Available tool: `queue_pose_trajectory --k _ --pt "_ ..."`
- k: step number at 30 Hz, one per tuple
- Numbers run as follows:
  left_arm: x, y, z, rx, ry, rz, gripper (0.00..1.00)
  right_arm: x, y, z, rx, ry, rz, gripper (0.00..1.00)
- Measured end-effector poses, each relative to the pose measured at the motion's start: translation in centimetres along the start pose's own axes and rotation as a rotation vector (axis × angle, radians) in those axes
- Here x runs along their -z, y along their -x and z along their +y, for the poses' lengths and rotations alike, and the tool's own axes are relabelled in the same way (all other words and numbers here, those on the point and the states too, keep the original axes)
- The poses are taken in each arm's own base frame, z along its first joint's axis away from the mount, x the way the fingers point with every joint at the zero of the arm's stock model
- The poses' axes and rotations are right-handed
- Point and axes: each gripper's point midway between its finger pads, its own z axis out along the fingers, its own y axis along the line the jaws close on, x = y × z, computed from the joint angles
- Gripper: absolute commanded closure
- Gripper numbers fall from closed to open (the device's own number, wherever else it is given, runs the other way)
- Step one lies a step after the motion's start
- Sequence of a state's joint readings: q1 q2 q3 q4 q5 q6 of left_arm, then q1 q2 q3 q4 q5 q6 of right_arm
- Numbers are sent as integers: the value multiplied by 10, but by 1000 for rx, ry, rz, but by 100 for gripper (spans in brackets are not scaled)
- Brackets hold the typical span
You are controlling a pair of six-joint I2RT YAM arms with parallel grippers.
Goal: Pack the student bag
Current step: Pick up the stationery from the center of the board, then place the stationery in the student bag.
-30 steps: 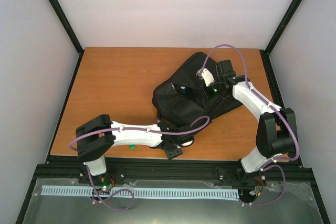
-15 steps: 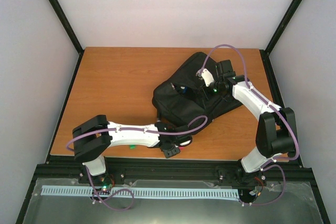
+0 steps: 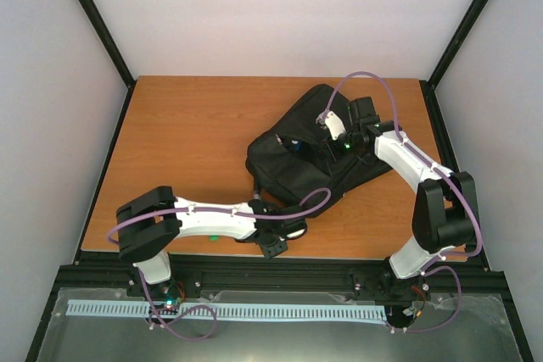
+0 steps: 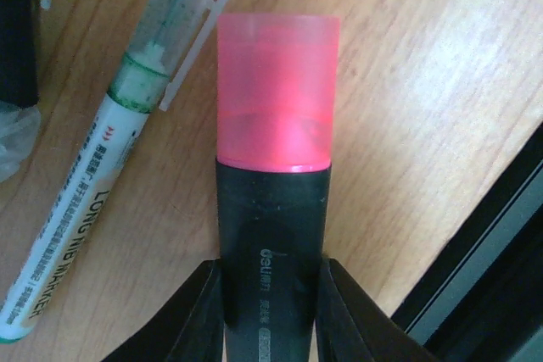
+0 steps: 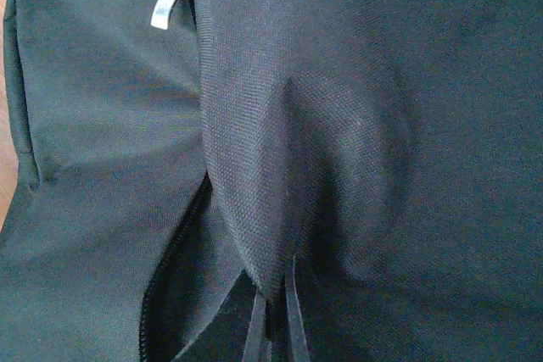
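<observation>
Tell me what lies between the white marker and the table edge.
A pink-capped highlighter, its barrel pinched in the left gripper; the left wrist view shows it.

Pink-capped highlighter [image 4: 273, 209] lies beside white marker [image 4: 89, 201] on wooden table [image 4: 433, 74].

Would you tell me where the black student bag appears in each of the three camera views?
Top external: the student bag lies right of centre on the wooden table.
Right wrist: it fills nearly the whole frame; a table sliver shows at the left edge.
Left wrist: not clearly in it; the dark edge at top left is unidentifiable.
Shared landmark: the wooden table.
</observation>
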State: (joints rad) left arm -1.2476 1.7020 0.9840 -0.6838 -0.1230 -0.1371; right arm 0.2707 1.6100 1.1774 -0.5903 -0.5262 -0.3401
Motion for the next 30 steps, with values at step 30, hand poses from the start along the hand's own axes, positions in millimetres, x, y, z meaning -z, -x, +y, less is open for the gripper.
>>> queue_pose_trajectory --k 30 --pt "89 107 145 466 88 -278 89 3 2 0 -2 -6 -9 97"
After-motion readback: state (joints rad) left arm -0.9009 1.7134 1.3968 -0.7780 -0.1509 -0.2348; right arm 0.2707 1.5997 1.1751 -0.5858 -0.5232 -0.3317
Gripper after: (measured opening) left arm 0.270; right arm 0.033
